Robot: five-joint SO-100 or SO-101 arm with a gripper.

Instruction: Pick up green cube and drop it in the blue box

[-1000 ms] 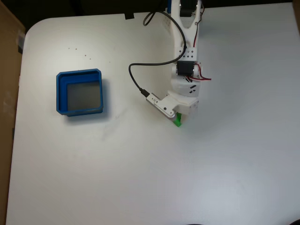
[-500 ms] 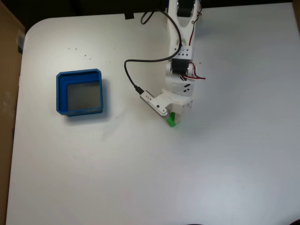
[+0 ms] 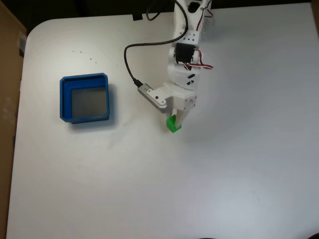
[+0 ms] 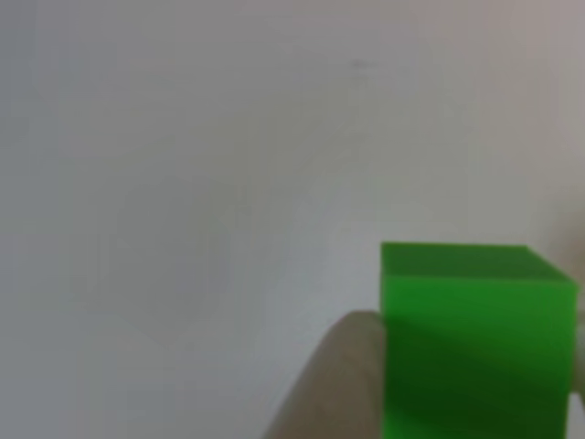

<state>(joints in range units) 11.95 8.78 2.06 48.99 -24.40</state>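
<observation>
1 blue box [image 3: 84, 101]; green cube [image 3: 174, 124] well apart.

No legible text, labels, brands, numbers or signs on anything.

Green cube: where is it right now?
In the fixed view the green cube sits between the gripper fingertips near the table's middle, well to the right of the blue box and slightly lower.
</observation>
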